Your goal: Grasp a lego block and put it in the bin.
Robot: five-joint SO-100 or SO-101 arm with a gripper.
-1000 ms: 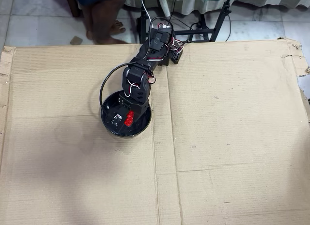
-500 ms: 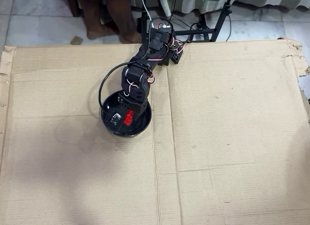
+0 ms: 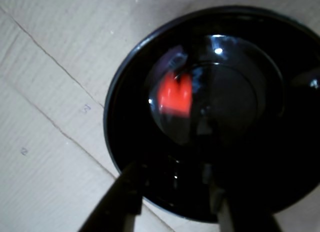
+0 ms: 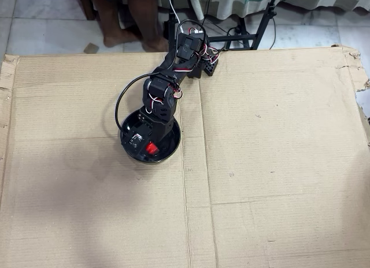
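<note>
The red lego block (image 3: 175, 96) lies free on the flat bottom of the bin (image 3: 116, 142), a glossy black bowl, and looks blurred in the wrist view. My gripper (image 3: 172, 192) hangs above the bowl's near wall, open, with nothing between its two dark fingers (image 3: 127, 197). In the overhead view the arm reaches from the far edge over the bin (image 4: 169, 153). There the block (image 4: 151, 148) shows as a small red patch just beyond the gripper (image 4: 149, 138).
The bowl stands on a large sheet of brown cardboard (image 4: 260, 164) with creases and a seam. The arm's base (image 4: 196, 63) and black stand legs are at the far edge. A person's bare feet (image 4: 133, 34) stand on the tiled floor behind.
The red block has left the jaws and now rests lower in the bowl. The gripper has opened and drawn back a little toward the base.
</note>
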